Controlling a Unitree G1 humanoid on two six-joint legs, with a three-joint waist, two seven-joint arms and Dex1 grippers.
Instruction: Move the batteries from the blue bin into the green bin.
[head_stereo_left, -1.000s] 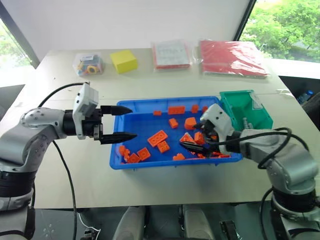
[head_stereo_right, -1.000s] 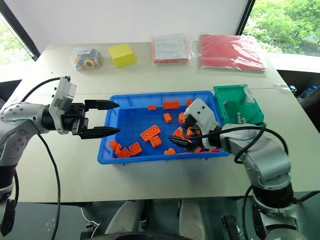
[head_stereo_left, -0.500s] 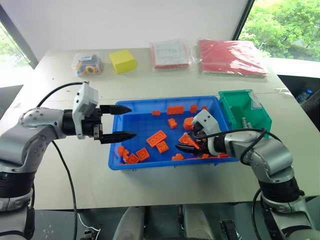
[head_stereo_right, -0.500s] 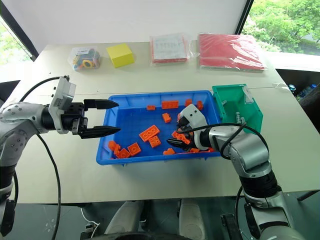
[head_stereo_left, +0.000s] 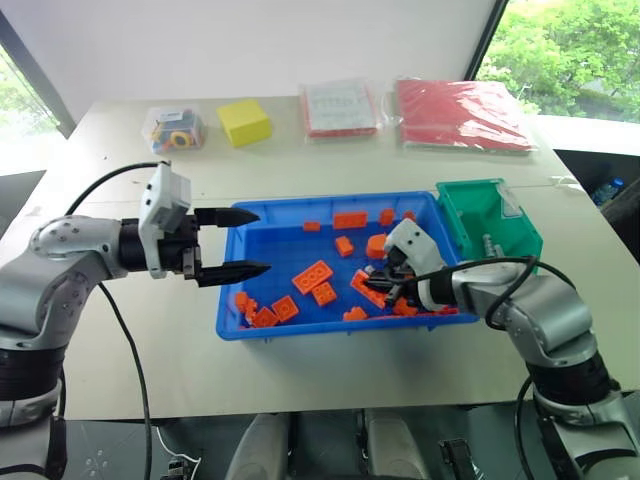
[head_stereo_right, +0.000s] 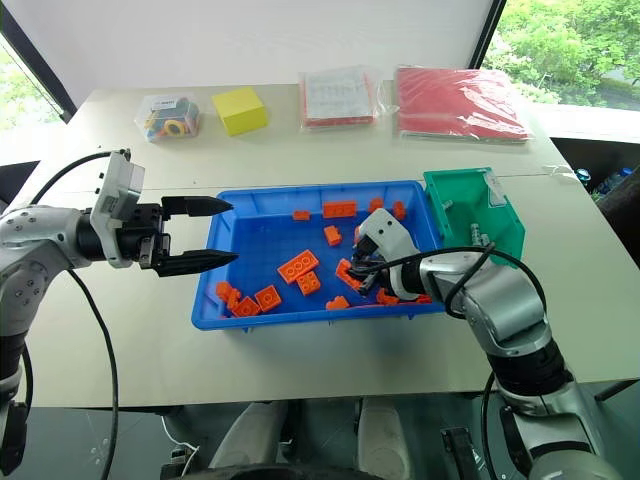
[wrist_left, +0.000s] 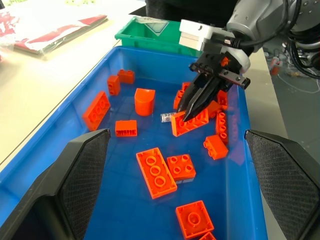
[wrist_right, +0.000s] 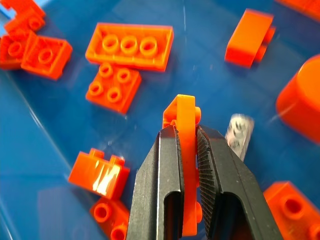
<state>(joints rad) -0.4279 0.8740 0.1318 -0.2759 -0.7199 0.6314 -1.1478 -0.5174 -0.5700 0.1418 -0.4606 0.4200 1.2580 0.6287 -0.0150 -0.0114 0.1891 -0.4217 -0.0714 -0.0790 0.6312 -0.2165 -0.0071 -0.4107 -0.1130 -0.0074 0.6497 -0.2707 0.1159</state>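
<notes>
Battery (wrist_right: 239, 135) lying in blue bin (head_stereo_left: 270, 215) at centre frame, just beside right gripper (wrist_right: 186, 150) clamped on an orange brick (wrist_right: 184, 117), left gripper (head_stereo_left: 240, 243) spread wide at bin's left edge, green bin (head_stereo_left: 455, 205) right.

Bright, even daylight comes from the windows (head_stereo_left: 570, 50) at the far corners, where the foliage outside is nearly washed out. The pale tabletop (head_stereo_left: 300, 150) is evenly lit, with only soft shadows. Sheen lies on the red plastic packet (head_stereo_left: 465, 112). In the right wrist view, white glare streaks the blue bin (wrist_right: 60, 125) floor, and a battery (wrist_right: 238, 135) there looks blurred.
</notes>
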